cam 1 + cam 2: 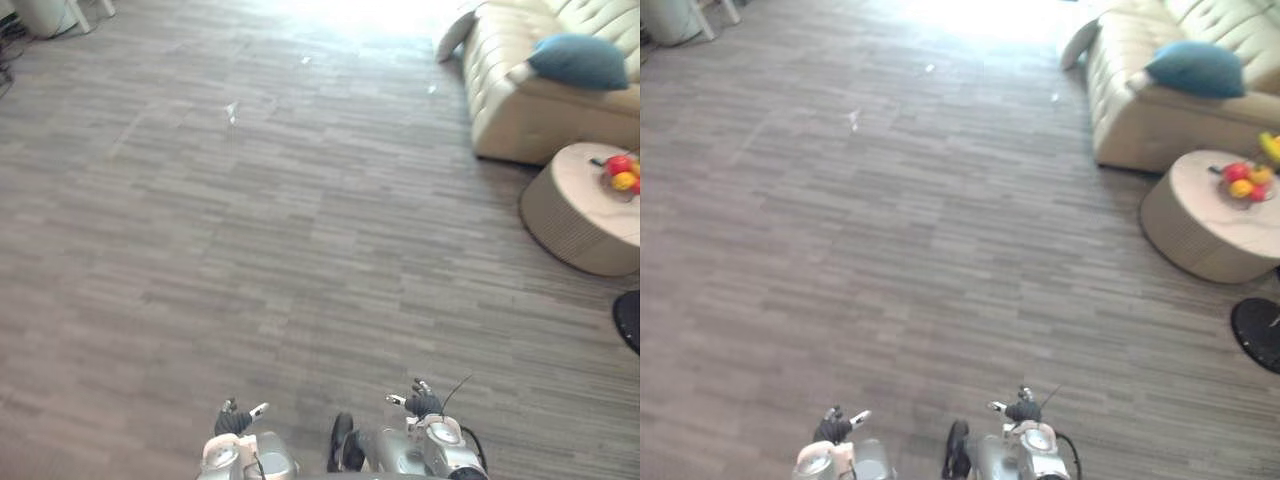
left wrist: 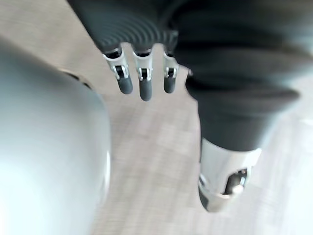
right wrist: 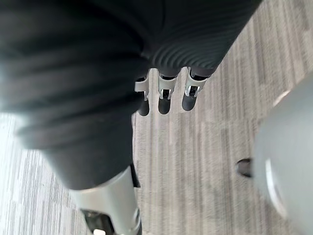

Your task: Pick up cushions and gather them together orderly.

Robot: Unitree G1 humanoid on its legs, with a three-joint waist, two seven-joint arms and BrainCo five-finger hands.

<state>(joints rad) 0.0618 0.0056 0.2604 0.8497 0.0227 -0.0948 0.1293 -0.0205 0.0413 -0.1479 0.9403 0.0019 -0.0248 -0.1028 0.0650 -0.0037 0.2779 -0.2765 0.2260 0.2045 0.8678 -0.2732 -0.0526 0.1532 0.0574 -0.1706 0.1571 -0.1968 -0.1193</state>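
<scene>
Blue cushion (image 1: 580,60) lies on the sofa (image 1: 520,115) while left hand (image 1: 233,420) and right hand (image 1: 422,403) hang empty, fingers (image 2: 145,88) relaxed.

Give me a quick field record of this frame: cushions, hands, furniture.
blue cushion: on the sofa, on its near armrest
pale cushion: propped at the sofa's end, apart from the blue one
left hand: low near the robot, open, empty
right hand: low near the robot, open, empty
round table: beside the sofa, fruit on top
task state: cushions not yet gathered
</scene>
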